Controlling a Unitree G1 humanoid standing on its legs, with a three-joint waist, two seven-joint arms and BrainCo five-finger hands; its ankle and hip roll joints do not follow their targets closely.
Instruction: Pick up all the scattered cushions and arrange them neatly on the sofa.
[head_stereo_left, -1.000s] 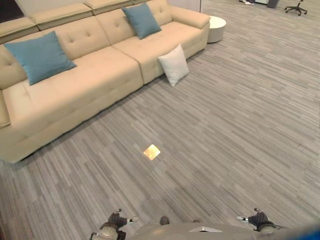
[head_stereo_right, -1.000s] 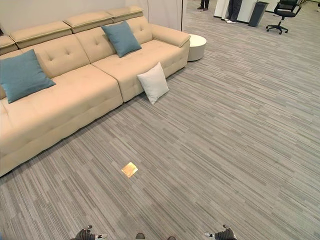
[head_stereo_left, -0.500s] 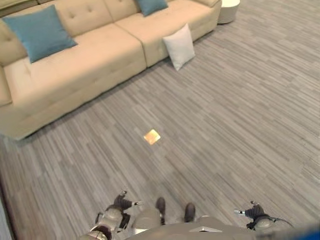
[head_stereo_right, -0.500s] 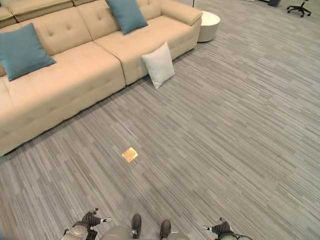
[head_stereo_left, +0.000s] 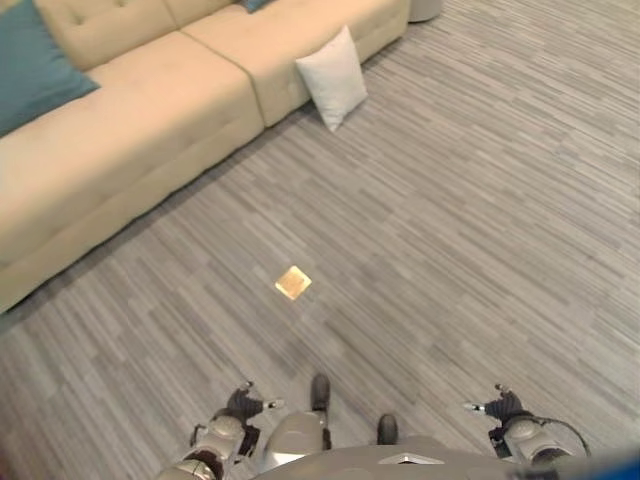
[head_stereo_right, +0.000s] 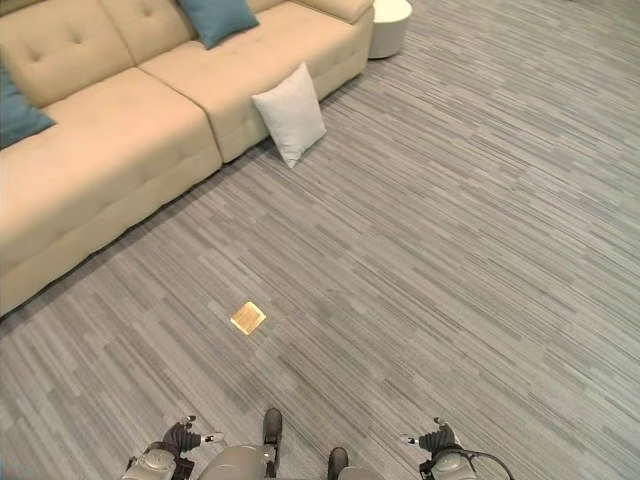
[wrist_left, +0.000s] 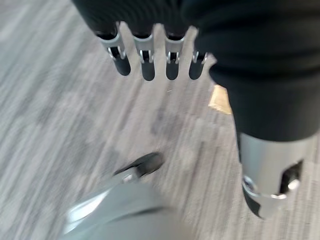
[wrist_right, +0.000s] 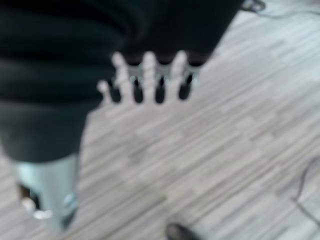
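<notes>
A white cushion (head_stereo_left: 332, 77) leans on the floor against the front of the beige sofa (head_stereo_left: 150, 130). One blue cushion (head_stereo_left: 30, 65) rests on the sofa's left seat, and a second blue cushion (head_stereo_right: 215, 17) stands against the backrest further right. My left hand (head_stereo_left: 243, 404) hangs low at the bottom left, far from the cushions, with its fingers (wrist_left: 145, 60) straight and holding nothing. My right hand (head_stereo_left: 503, 408) hangs at the bottom right, its fingers (wrist_right: 150, 80) relaxed and empty.
A small brass floor plate (head_stereo_left: 292, 284) sits in the grey striped carpet between me and the sofa. A round white side table (head_stereo_right: 390, 22) stands past the sofa's right end. Open carpet stretches to the right.
The whole picture has shifted: the camera has tilted further down and come closer, so the sofa and cushions sit higher and nearer. Both hands stay low at my sides.
</notes>
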